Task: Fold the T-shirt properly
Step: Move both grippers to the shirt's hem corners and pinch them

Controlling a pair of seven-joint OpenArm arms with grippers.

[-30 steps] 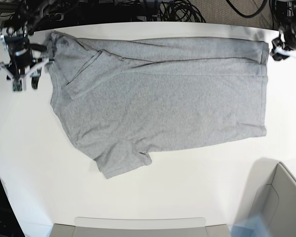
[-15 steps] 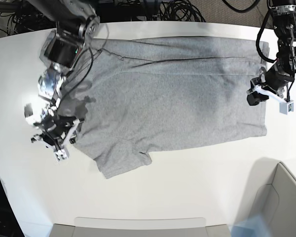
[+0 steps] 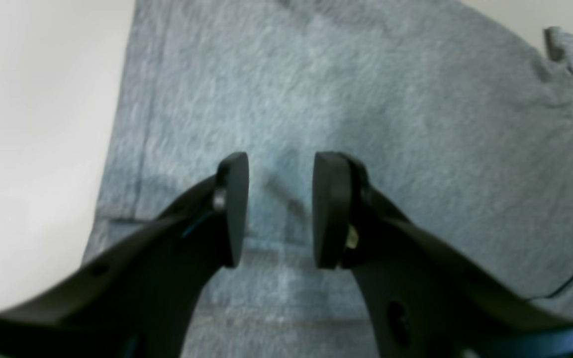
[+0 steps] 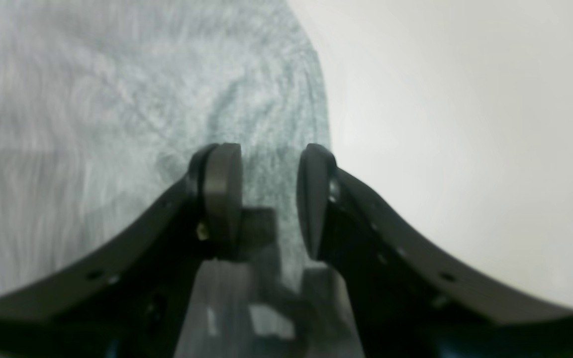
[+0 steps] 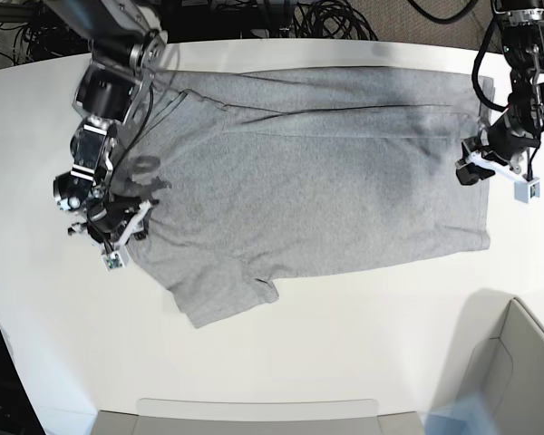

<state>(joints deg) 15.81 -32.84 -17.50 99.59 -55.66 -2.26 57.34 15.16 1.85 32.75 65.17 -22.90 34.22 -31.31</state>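
Lying spread over the middle and upper part of the base view, the T-shirt (image 5: 308, 181) is showing one long edge already turned in along the top, with a crease running across it; I judge the folding as barely begun, since the lower sleeve is sticking out at lower centre and the body is lying at full length.

The right gripper (image 5: 109, 237) is hovering at the shirt's left edge, its jaws parted narrowly and holding nothing. The left gripper (image 5: 482, 169) is hanging over the right-hand hem, jaws likewise narrowly apart and empty; whether either is touching cloth I cannot tell.

The white table (image 5: 344, 362) is bearing the shirt. A grey bin (image 5: 517, 372) is standing at lower right and cables (image 5: 326, 18) are lying along the top edge, both apart from the shirt; nothing appears to be obstructing the next fold.
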